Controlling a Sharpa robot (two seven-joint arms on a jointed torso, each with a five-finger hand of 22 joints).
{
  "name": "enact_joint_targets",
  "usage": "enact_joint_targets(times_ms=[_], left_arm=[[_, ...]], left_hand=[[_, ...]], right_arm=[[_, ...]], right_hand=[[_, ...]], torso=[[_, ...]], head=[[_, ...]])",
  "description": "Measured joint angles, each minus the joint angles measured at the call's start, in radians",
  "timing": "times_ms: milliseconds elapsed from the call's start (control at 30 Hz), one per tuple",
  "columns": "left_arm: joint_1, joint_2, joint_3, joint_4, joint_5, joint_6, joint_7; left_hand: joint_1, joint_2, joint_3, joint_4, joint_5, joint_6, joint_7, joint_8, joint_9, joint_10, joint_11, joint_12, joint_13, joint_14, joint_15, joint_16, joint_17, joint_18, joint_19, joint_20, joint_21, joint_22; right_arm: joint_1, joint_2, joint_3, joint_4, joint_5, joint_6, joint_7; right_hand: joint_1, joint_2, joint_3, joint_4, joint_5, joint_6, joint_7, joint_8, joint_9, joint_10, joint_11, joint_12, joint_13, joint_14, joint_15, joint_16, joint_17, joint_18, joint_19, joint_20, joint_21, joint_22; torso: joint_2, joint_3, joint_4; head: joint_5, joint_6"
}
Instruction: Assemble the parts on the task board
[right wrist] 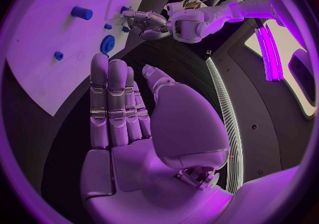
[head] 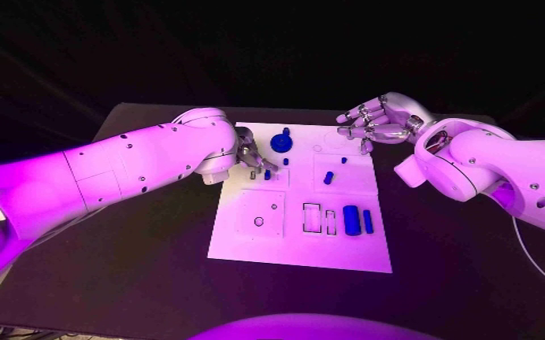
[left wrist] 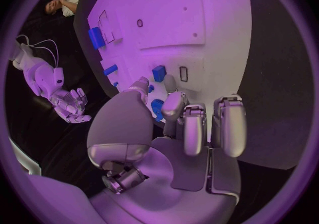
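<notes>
left hand (head: 248, 155) fingers hover over a small blue part (left wrist: 159, 73) near the task board's (head: 261, 242) far-left corner, grip unclear; a skewed pinch could tip it. right hand (head: 375, 123) empty, fingers spread.

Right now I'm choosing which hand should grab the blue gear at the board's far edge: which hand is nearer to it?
Left. The left hand hovers just beside the blue gear; the right hand hangs open farther off, past the task board's far right corner.
</notes>
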Motion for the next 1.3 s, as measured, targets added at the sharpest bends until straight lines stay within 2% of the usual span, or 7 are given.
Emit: enact_joint_targets(times_ms=[133, 233, 333, 433, 733, 933, 1300], left_arm=[[0.039, -0.018, 0.014, 0.014, 0.022, 0.009, -0.003], [0.073, -0.025, 0.02, 0.005, 0.041, 0.031, -0.004], [0.111, -0.02, 0.024, -0.038, 0.059, 0.068, -0.005], [0.131, 0.003, 0.026, -0.103, 0.071, 0.101, -0.005], [0.14, 0.107, 0.011, -0.299, 0.064, 0.166, 0.016], [0.124, 0.155, 0.0, -0.399, 0.033, 0.192, 0.042], [0.102, 0.194, -0.009, -0.465, -0.001, 0.213, 0.081]], left_hand=[[0.019, 0.019, -0.035, 0.0, 0.0, -0.043, 0.021, -0.031, -0.012, -0.034, 0.01, -0.033, -0.037, 0.0, 0.0, 0.0, 0.0, 0.0, 0.0, 0.0, -0.026, 0.0], [0.043, 0.036, -0.063, 0.0, 0.0, -0.078, 0.046, -0.079, -0.045, -0.084, 0.032, -0.088, -0.099, -0.002, 0.021, 0.0, 0.0, 0.0, 0.003, 0.015, -0.05, 0.0], [0.076, 0.049, -0.085, -0.003, 0.0, -0.097, 0.064, -0.122, -0.083, -0.103, 0.048, -0.105, -0.121, -0.004, 0.032, 0.0, 0.0, 0.0, 0.004, 0.025, -0.06, 0.0], [0.087, 0.056, -0.092, -0.002, 0.0, -0.098, 0.066, -0.134, -0.097, -0.105, 0.049, -0.105, -0.126, -0.001, 0.035, 0.0, 0.0, 0.0, 0.0, 0.029, -0.06, 0.0], [0.101, 0.07, -0.095, -0.004, 0.004, -0.098, 0.066, -0.142, -0.113, -0.108, 0.053, -0.105, -0.131, 0.0, 0.036, 0.0, 0.0, 0.0, 0.004, 0.032, -0.06, 0.0], [0.105, 0.073, -0.1, -0.004, 0.004, -0.094, 0.07, -0.142, -0.117, -0.108, 0.053, -0.105, -0.13, 0.0, 0.036, 0.0, 0.0, 0.0, 0.004, 0.032, -0.06, 0.0], [0.113, 0.081, -0.109, -0.001, 0.004, -0.081, 0.066, -0.142, -0.124, -0.108, 0.053, -0.105, -0.121, 0.0, 0.036, 0.0, 0.0, 0.0, 0.004, 0.032, -0.059, 0.0]], right_arm=[[-0.001, 0.001, 0.0, -0.003, 0.0, 0.0, 0.0], [-0.002, 0.002, 0.0, -0.006, 0.0, 0.0, 0.0], [-0.002, 0.004, 0.0, -0.009, 0.0, 0.0, 0.001], [-0.003, 0.007, 0.0, -0.01, 0.0, 0.0, 0.001], [-0.004, 0.015, 0.0, -0.013, 0.001, 0.0, 0.002], [-0.005, 0.017, 0.0, -0.014, 0.001, 0.0, 0.003], [-0.006, 0.019, 0.0, -0.015, 0.001, 0.0, 0.005]], right_hand=[[0.0, 0.0, 0.0, 0.0, 0.0, 0.0, 0.0, 0.0, 0.0, 0.0, 0.0, 0.0, 0.0, 0.0, 0.0, 0.0, 0.0, 0.0, 0.0, 0.0, 0.0, 0.0], [0.0, 0.0, 0.0, 0.0, 0.0, 0.0, 0.0, 0.0, 0.0, 0.0, 0.0, 0.0, 0.0, 0.0, 0.0, 0.0, 0.0, 0.0, 0.004, 0.004, 0.0, -0.001], [0.0, 0.0, 0.0, 0.0, 0.0, 0.0, 0.0, 0.0, 0.0, 0.0, 0.0, 0.0, 0.0, 0.0, 0.0, 0.0, 0.0, 0.0, 0.004, 0.004, 0.0, -0.001], [0.0, 0.0, 0.0, 0.0, 0.0, 0.0, 0.0, 0.0, 0.0, 0.0, 0.0, 0.0, 0.0, 0.0, 0.0, 0.0, 0.0, 0.0, 0.004, 0.004, 0.0, -0.001], [0.0, 0.0, 0.0, 0.0, 0.0, 0.0, 0.0, 0.0, 0.0, 0.0, 0.0, 0.0, -0.001, 0.0, 0.0, 0.0, 0.003, 0.0, 0.004, 0.004, -0.004, -0.002], [0.0, 0.0, 0.0, 0.0, 0.004, 0.0, 0.0, 0.0, 0.0, 0.0, 0.0, 0.0, -0.002, 0.0, 0.0, 0.0, 0.004, 0.0, 0.004, 0.004, -0.004, -0.004], [0.0, 0.0, 0.0, 0.0, 0.004, 0.0, 0.0, 0.0, 0.0, 0.0, 0.0, 0.0, -0.002, 0.0, 0.0, 0.0, 0.004, 0.0, 0.004, 0.004, -0.008, -0.003]], torso=[[0.0, 0.0004, -0.0005], [0.0, 0.0009, -0.0006], [0.0, 0.0014, -0.0007], [0.001, 0.0011, -0.0006], [0.002, -0.0015, 0.0], [0.006, -0.0045, -0.0012], [0.01, -0.0058, -0.003]], head=[[0.001, 0.004], [0.001, 0.006], [0.001, 0.008], [0.0, 0.011], [-0.001, 0.017], [0.004, 0.021], [0.003, 0.02]])
